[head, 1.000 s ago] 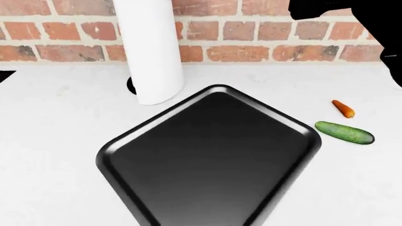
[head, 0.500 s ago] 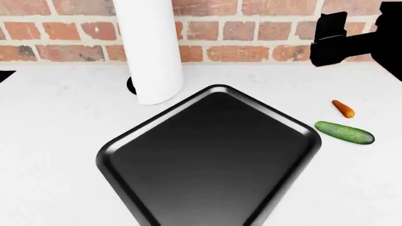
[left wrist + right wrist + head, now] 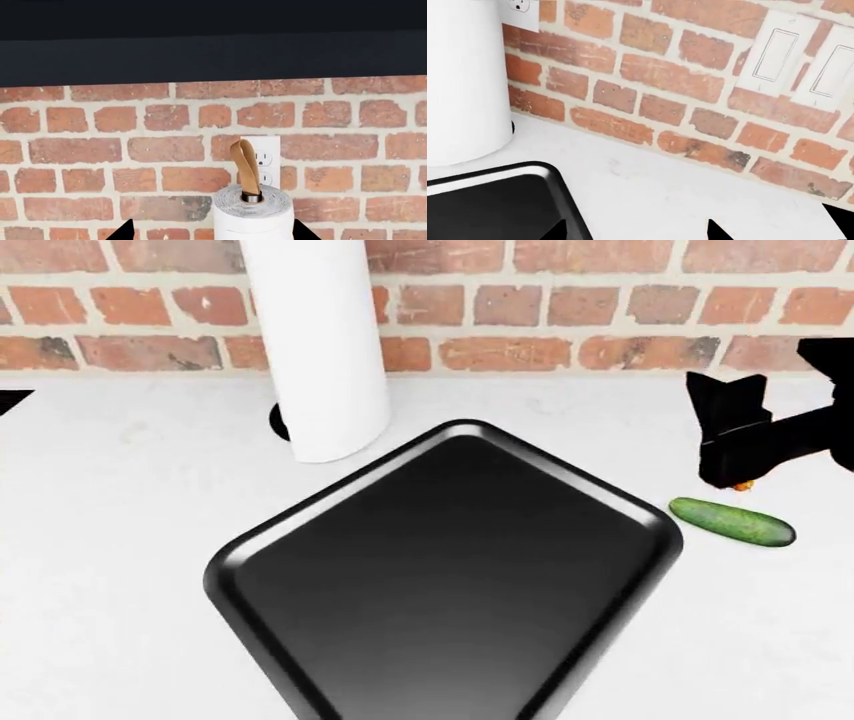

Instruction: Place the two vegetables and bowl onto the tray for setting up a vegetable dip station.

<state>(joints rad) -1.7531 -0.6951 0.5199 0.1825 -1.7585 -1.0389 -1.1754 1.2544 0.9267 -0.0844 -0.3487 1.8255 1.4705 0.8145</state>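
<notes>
Head view | right gripper (image 3: pixel 731 445) hides most of carrot (image 3: pixel 743 484) | jaw state unclear | cucumber (image 3: pixel 731 521) unobstructed

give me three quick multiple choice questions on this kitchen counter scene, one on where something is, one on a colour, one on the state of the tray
1. Where does the cucumber lie?
A. on the tray
B. on the counter beside the tray's right corner
C. behind the paper-towel roll

2. What colour is the tray?
A. white
B. orange
C. black

3. What is on the tray?
A. nothing
B. the carrot
C. a bowl

Answers:
1 B: in the head view it rests on the white counter, clear of the rim.
2 C: glossy black against the white surface.
3 A: its whole visible inside is bare; the carrot peeks out under the right gripper, off the tray.
</notes>
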